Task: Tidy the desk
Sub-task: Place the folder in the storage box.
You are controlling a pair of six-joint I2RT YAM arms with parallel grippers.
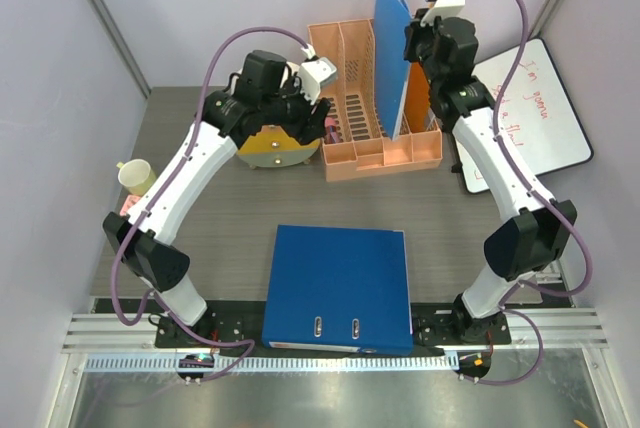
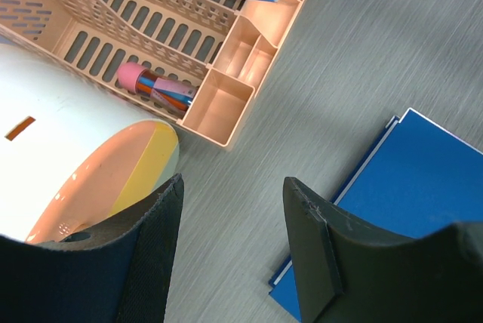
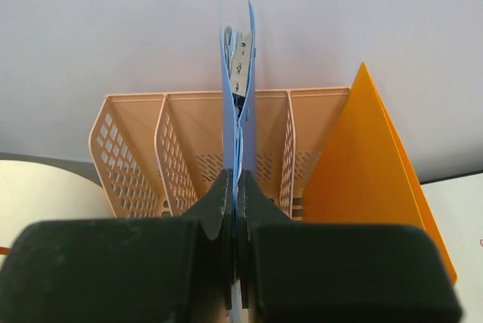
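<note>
Overhead camera faces the desk (image 1: 240,228); close wrist cameras share the organizer (image 1: 385,158).

**A:** ok what's all lying around here?

**B:** peach slotted rack (image 1: 380,166) at the back. orange folder (image 1: 415,93) in its right-end slot, blue folder (image 1: 390,48) upright at the middle slots, some pens (image 2: 162,93) in a low front slot. big blue binder (image 1: 340,283) lying flat up front.

**A:** anything else?

**B:** whiteboard (image 1: 545,113) with red writing on the right, pale cup (image 1: 137,177) far left, and a round orange-yellow thing (image 1: 275,153) just beside the rack.

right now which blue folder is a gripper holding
The thin blue folder, pinched upright by the right gripper at the peach organizer; the thick blue binder lies flat on the desk.
</note>
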